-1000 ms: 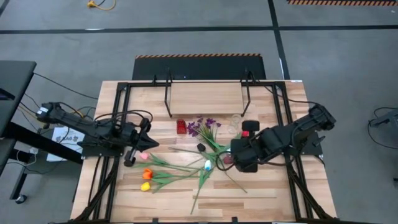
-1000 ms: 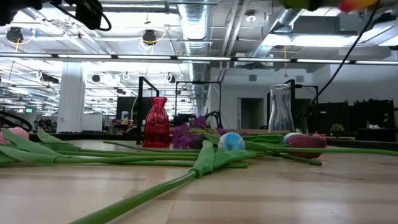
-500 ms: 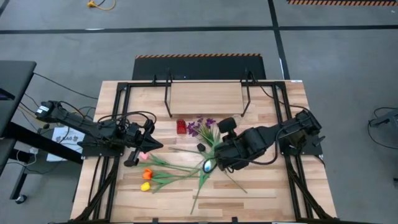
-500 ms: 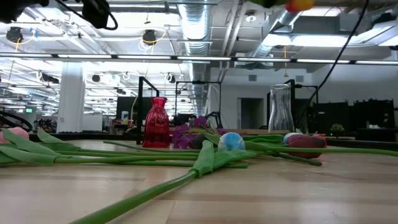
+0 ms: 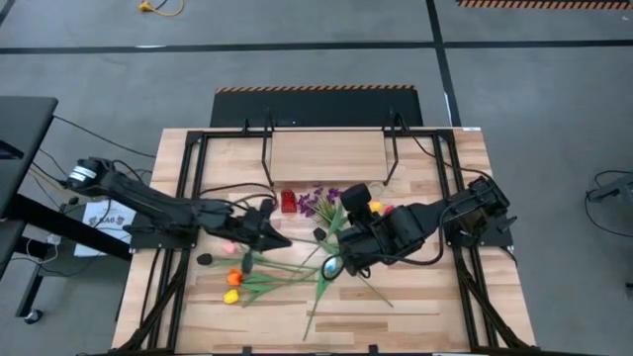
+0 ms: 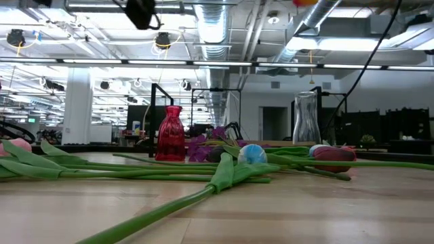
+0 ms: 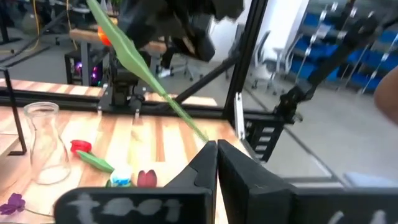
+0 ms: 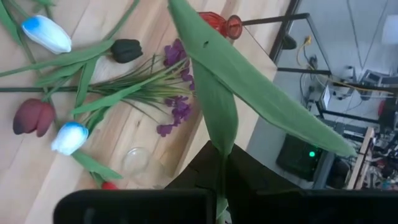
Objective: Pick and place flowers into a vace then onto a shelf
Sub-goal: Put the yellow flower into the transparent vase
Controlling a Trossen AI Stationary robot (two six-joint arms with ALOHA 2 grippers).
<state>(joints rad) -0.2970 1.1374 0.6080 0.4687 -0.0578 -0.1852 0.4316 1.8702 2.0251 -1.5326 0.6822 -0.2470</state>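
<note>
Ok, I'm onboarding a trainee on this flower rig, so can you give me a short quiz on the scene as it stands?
1. True or false: the right end effector is shut on a green leafy tulip.
2. Where is the red glass vase? A: upright on the light wooden shelf. B: upright on the plank tabletop. C: lying on its side.
3. How many flowers are in the clear glass vase?
Key: 1 true; 2 B; 3 none.
</note>
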